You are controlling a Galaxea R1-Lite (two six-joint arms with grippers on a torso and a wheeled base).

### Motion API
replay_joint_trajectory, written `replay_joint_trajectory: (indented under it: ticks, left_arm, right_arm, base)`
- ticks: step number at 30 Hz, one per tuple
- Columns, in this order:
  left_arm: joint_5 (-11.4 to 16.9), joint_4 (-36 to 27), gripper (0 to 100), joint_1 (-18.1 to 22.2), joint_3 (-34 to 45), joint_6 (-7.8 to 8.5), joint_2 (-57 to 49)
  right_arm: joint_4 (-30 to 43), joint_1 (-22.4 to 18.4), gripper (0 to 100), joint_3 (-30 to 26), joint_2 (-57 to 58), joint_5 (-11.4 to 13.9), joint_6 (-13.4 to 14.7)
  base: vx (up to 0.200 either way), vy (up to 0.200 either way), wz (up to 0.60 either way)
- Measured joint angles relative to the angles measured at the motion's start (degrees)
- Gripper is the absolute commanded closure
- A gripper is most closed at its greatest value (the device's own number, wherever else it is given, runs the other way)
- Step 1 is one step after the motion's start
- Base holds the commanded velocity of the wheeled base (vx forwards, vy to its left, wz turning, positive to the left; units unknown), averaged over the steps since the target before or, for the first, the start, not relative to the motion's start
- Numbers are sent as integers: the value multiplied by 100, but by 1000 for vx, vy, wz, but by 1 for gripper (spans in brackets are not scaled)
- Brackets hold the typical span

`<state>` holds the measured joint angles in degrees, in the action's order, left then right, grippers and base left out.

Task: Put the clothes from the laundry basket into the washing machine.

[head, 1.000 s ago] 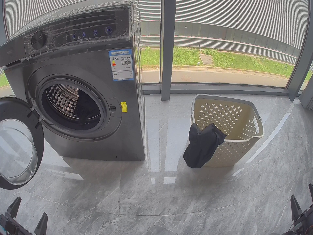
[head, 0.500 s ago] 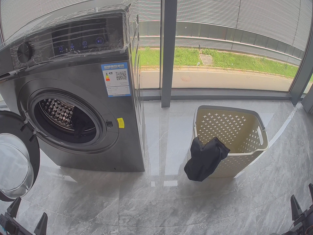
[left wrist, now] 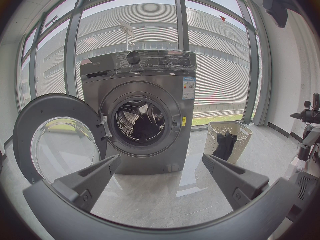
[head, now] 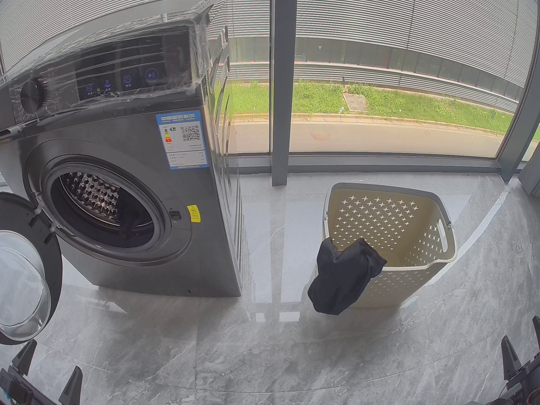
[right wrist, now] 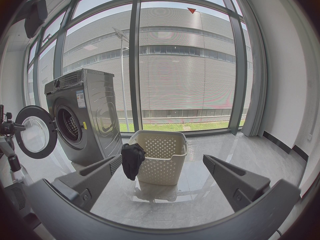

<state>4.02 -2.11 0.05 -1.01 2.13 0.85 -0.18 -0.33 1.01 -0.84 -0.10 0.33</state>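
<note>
Left gripper [left wrist: 160, 157] and right gripper [right wrist: 161, 157] gape, empty. Beyond the left fingers [left wrist: 90, 177] stands the washing machine [left wrist: 150, 84]. Beyond the right sits the laundry basket [right wrist: 163, 160], black garment [right wrist: 132, 160] over its rim.

The washing machine [head: 112, 136] at eleven o'clock has a smooth, satin grey metal-look shell, and its top is wrapped in crinkled clear plastic film [head: 112, 46]. Its drum [head: 93, 189] is shiny perforated metal. The door [head: 25, 288] is glass in a dark ring. At one o'clock, the laundry basket [head: 416, 277] is matt cream plastic, and a soft black garment [head: 343, 279] of matt cloth lies over its rim. The floor [head: 270, 355] is glossy grey stone-look tile.
</note>
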Motion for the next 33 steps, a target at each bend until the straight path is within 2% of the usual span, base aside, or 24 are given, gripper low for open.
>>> replay_joint_trajectory:
  ticks: [4,19,28,33]
  left_arm:
    - [24,-5,0,0,0,66,0]
    - [13,-2,0,2,0,43,2]
    - [0,0,0,0,0,27,5]
    - [7,1,0,5,0,11,5]
  right_arm:
    - [2,0,0,0,0,0,2]
    - [62,-11,0,0,-1,30,-28]
    - [2,-22,0,0,-4,26,0]
    - [-37,-20,0,0,-4,12,46]
  base:
    - [0,-50,0]
    - [0,0,0]
    - [0,-200,0]
    - [0,0,0]
